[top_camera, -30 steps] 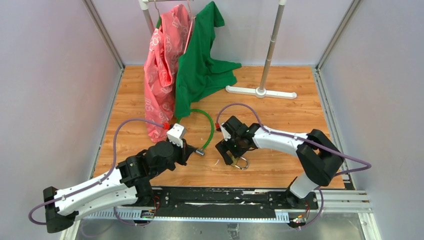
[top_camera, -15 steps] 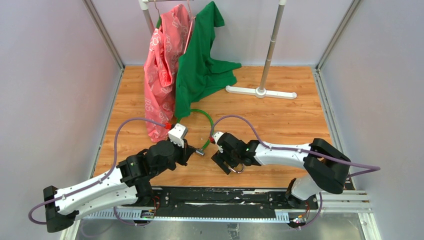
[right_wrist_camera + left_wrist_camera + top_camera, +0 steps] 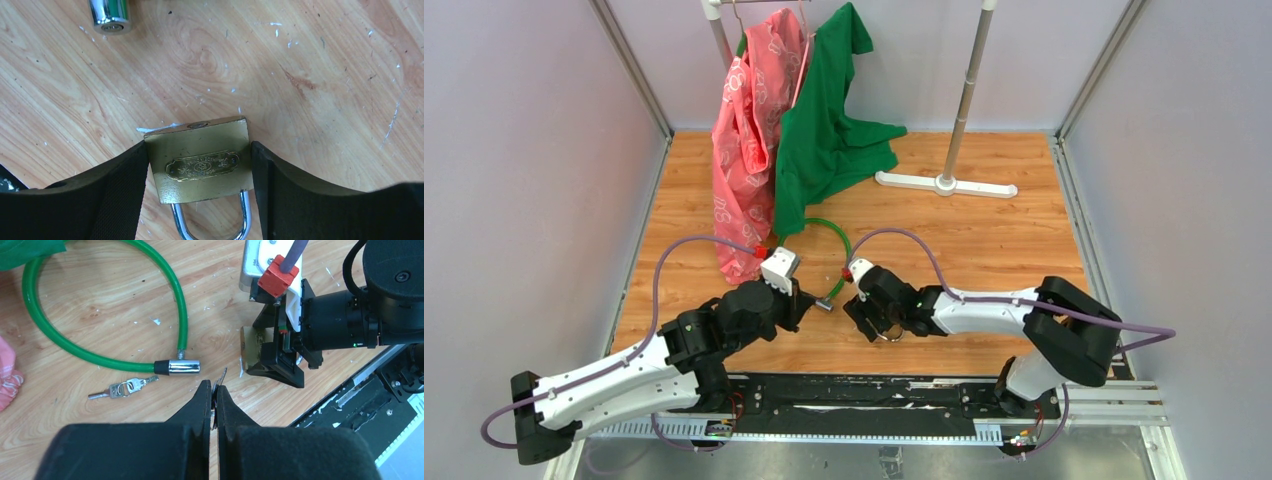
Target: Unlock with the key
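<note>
Between the closed fingers of the left gripper (image 3: 214,390) the key (image 3: 222,377) is pinched. Only its thin silvery tip shows beyond the pads, and the rest is hidden by the black fingers. Whether the tip touches the table (image 3: 100,305) cannot be told.

Just ahead and to the right of that tip, the right gripper (image 3: 200,147) is seen clamped on the brass padlock (image 3: 202,160), one finger flat against each side of the body. In the right wrist view the lower bend of the shackle (image 3: 178,225) is cut off by the bottom of the frame. A small round mark sits on the padlock's far edge, but it cannot be made out as a keyway. From the left wrist only a strip of brass is visible, and the rest is covered by the right gripper's frame. In the top view both the key and the padlock's body are hidden under the two wrists, which stand close together.

Just ahead and to the left of the left fingertips lies the chrome barrel (image 3: 178,367) of the green cable lock (image 3: 183,315), whose far loop is partly covered by green cloth (image 3: 30,246). A small bunch of keys (image 3: 122,388) lies beside the barrel, farther left. Bare wood is seen between the key tip and the padlock. A black rail (image 3: 360,390) along the table's near edge runs past the right gripper.
</note>
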Available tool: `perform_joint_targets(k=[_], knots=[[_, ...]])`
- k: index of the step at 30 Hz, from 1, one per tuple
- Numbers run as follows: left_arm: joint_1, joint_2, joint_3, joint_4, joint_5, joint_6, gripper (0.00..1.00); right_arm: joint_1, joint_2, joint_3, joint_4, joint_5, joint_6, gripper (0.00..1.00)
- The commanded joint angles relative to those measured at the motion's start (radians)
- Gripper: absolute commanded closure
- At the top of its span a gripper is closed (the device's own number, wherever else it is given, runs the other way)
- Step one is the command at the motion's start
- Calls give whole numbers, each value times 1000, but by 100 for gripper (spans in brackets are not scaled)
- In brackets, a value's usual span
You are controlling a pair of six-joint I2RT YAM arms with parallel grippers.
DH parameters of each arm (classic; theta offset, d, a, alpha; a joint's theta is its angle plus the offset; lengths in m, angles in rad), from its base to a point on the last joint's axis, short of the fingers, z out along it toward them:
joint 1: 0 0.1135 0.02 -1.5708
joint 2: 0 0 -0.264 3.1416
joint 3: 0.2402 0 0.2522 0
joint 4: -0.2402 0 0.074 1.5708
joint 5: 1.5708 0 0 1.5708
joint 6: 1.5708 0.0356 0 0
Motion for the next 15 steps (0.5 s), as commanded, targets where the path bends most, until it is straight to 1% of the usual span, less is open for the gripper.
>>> perform_joint_targets(k=[1,5,6,9,12,15], knots=[[6,12,25,23,0,-14,100,10,86,-9,-57,51,3,57],[6,22,26,37,0,-14,100,10,156,26,77,82,-56,55],[6,26,29,36,0,-13,100,10,177,44,81,83,-70,52],[6,32,42,20,-2,-14,100,10,204,78,58,67,-86,36],[6,20,41,7,-13,-14,100,8,174,33,85,20,-94,20],[6,13,37,4,-21,-15,100,2,142,-17,110,-10,-108,16]])
